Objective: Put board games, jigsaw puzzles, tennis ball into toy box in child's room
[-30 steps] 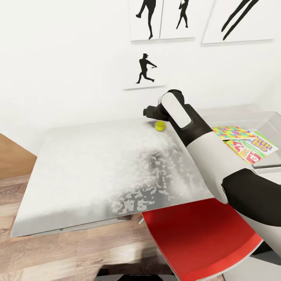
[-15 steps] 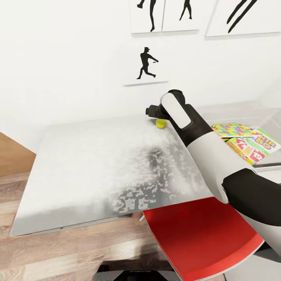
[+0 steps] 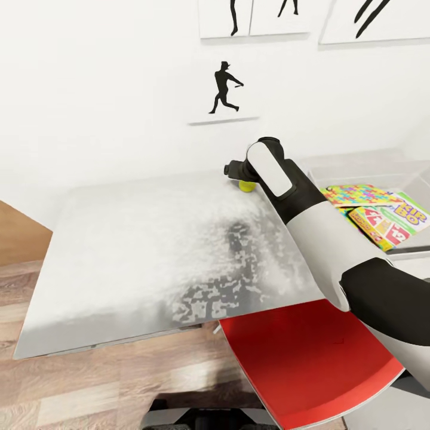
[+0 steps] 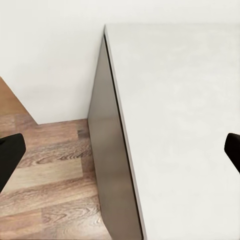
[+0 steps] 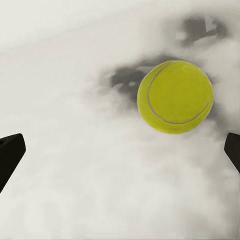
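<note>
Tennis ball [image 5: 175, 97] is sitting on the bench [image 3: 149, 251], just ahead of the right tool [image 5: 120, 155], whose jaws are spreading wide and holding nothing; it is lying off-centre toward one finger.

A child's room in a home: a pale tabletop [image 3: 149, 251] stands against a white wall hung with black sports-figure pictures [image 3: 225, 88]. On it lie a tennis ball [image 3: 245, 185] and a bin [image 3: 358, 172] of bright games. Wooden floor [image 3: 89, 388] lies below.
</note>
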Robot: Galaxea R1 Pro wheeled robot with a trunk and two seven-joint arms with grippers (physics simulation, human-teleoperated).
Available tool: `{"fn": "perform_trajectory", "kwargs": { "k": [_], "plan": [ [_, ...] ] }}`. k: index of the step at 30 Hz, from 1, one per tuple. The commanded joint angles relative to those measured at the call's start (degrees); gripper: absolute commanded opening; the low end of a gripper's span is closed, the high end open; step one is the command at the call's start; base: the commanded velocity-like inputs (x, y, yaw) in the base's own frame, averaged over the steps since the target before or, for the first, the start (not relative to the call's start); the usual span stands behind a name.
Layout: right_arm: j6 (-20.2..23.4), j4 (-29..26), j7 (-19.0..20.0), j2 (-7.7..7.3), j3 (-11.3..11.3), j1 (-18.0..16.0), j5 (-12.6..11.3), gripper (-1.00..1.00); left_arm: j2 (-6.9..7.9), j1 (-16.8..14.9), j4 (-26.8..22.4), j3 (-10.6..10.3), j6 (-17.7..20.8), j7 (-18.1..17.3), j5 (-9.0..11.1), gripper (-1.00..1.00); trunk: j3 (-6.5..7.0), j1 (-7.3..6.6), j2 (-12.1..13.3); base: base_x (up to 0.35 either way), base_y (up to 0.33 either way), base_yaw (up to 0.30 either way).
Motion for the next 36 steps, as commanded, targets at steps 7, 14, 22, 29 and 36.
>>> {"fn": "perform_trajectory", "kwargs": {
  "k": [7,14,22,29,36],
  "plan": [
    [0.02,-0.12,-0.57,-0.04,0.03,-0.07,-0.54,1.0,0.03,-0.09,0.03,0.04,0.22,-0.27,-0.07,1.0,-0.71,0.01,-0.05,-0.001,0.0,0.0],
    [-0.01,-0.92,-0.64,-0.07,-0.03,-0.14,-0.54,1.0,0.1,-0.09,0.03,0.1,0.22,-0.27,-0.12,1.0,-1.18,0.01,-0.05,0.0,0.0,0.0],
    [-0.06,-1.99,-0.89,-0.05,-0.04,-0.15,-0.54,1.0,0.12,-0.09,0.03,0.25,0.22,-0.27,-0.16,1.0,-1.24,0.01,-0.05,0.0,0.0,0.0],
    [-0.04,-2.29,-1.2,-0.08,0.04,-0.15,-0.48,1.0,0.12,-0.09,0.03,0.33,0.22,-0.27,-0.13,1.0,-1.25,0.01,-0.05,0.0,0.0,0.0],
    [-0.09,-2.32,-1.36,-0.03,0.47,-0.15,1.45,1.0,0.12,-0.09,0.03,0.33,0.22,-0.27,-0.03,1.0,-1.25,0.01,-0.05,0.0,0.0,0.0]
  ]
}}
